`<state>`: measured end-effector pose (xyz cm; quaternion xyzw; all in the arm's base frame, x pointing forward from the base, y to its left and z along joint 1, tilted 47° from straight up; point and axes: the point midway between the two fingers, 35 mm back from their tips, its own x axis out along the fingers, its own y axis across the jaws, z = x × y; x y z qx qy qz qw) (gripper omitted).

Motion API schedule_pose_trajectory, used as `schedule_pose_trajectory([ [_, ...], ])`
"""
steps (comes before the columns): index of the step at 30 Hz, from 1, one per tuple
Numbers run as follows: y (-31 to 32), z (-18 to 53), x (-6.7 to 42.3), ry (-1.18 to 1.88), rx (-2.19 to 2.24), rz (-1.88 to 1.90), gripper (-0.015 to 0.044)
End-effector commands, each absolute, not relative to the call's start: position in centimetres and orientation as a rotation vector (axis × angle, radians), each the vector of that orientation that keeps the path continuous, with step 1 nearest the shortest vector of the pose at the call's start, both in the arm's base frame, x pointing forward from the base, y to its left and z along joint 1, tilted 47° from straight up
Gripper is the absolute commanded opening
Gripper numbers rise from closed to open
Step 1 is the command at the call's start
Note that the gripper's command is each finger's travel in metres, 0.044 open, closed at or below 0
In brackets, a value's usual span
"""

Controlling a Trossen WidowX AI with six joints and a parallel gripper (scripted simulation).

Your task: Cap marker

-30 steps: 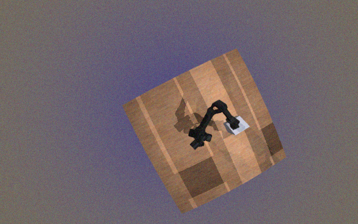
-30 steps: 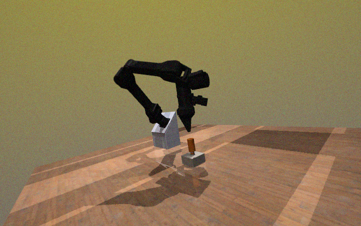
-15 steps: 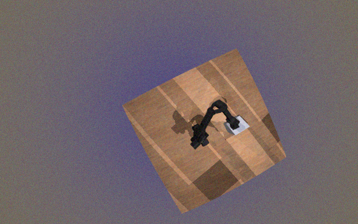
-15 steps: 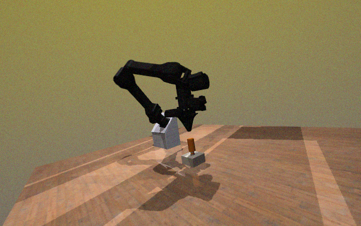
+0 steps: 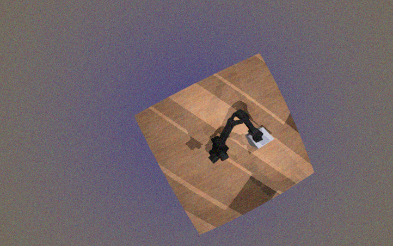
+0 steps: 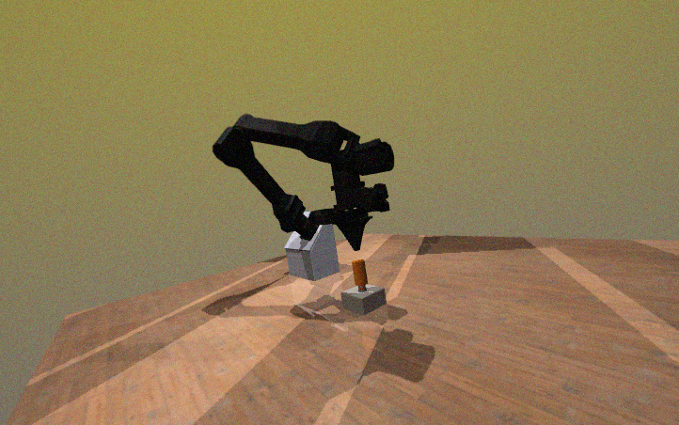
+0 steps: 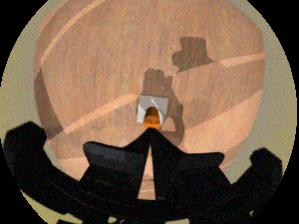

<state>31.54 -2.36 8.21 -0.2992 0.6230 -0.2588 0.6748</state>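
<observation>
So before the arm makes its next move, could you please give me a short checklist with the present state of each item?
1. Gripper shut with nothing inside: ok.
2. Gripper above the cap, apart from it: ok.
3. Cap sits on the marker, upright in the holder block: ok.
4. Cap pressed fully down: cannot tell; a short dark piece of marker shows below it.
5. Gripper in line with the cap in the wrist view: ok.
6. Holder block flat on the table: ok.
</observation>
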Motion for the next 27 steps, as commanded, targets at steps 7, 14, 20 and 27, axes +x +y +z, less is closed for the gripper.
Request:
schedule_pose_trajectory([
  [7, -3.5, 7.2, 31.6, 1.404, -0.681, -0.582, 0.0],
  [14, -4.3, 6.5, 31.7, 1.403, -0.681, -0.582, 0.0],
  [20, -4.8, 6.1, 31.9, 1.403, -0.682, -0.583, 0.0],
  [27, -4.5, 6.4, 32.0, 1.39, -0.679, -0.583, 0.0],
])
